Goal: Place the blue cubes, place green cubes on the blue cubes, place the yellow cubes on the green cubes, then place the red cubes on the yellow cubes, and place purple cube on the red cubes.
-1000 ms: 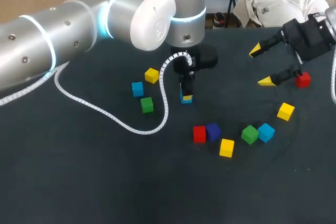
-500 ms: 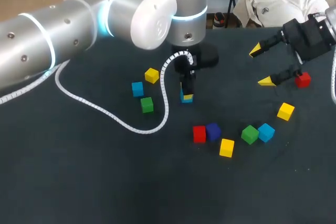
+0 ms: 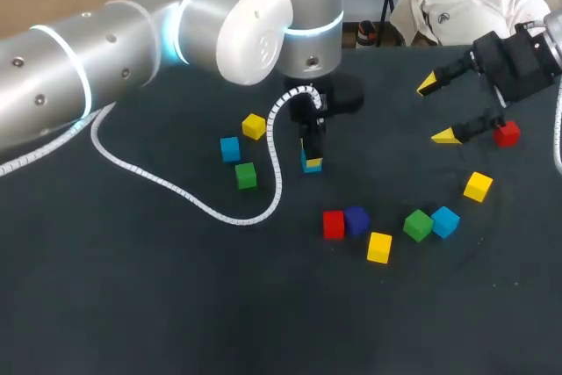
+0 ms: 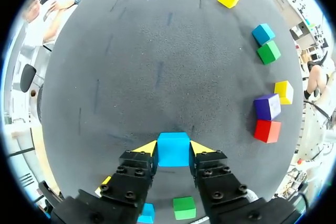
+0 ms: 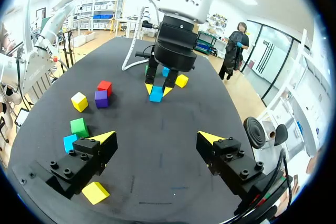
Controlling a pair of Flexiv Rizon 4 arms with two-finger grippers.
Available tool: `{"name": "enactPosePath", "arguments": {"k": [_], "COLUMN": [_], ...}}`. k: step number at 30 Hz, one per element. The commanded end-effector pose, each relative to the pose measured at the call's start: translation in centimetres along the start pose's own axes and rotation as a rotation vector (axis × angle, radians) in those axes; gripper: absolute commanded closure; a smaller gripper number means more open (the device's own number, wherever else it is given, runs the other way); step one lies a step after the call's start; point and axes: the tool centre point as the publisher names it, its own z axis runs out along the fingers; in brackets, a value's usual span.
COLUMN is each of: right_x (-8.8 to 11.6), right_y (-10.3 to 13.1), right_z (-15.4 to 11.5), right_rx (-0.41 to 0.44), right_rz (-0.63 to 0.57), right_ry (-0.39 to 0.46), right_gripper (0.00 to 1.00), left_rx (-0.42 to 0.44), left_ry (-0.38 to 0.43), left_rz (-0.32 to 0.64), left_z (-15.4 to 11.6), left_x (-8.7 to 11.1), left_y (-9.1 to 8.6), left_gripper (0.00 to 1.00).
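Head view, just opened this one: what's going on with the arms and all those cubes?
The left gripper is shut on a blue cube that sits on the table near the middle. The right gripper hangs open over the far right side, close to a red cube, holding nothing. The rest, the purple cube included, lie singly; nothing is stacked yet.

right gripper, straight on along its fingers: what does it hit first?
Probably the left gripper, shut on the blue cube, dead ahead; depth unclear, it may touch bare table first.
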Motion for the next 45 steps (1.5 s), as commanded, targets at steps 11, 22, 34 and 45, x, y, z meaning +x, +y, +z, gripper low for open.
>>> {"name": "enactPosePath", "arguments": {"k": [11, 22, 34, 45], "right_x": [0.03, 0.03, 0.03, 0.03], "right_y": [-0.01, -0.01, -0.01, -0.01], "right_z": [0.04, 0.04, 0.04, 0.04], "right_rx": [0.001, 0.001, 0.001, 0.001], "right_rz": [-0.001, -0.001, -0.001, -0.001], "right_ry": [-0.002, -0.002, -0.002, -0.002], "right_gripper": [0.00, 0.00, 0.00, 0.00], "left_rx": [0.010, 0.004, -0.002, 0.006], "left_ry": [0.016, 0.005, 0.013, 0.002], "left_rz": [0.008, 0.009, 0.009, 0.009], "left_z": [0.46, 0.31, 0.37, 0.34], "left_x": [0.07, -0.17, -0.01, -0.40], "left_y": [-0.44, -0.24, 0.01, -0.12], "left_gripper": [1.00, 1.00, 1.00, 1.00]}}
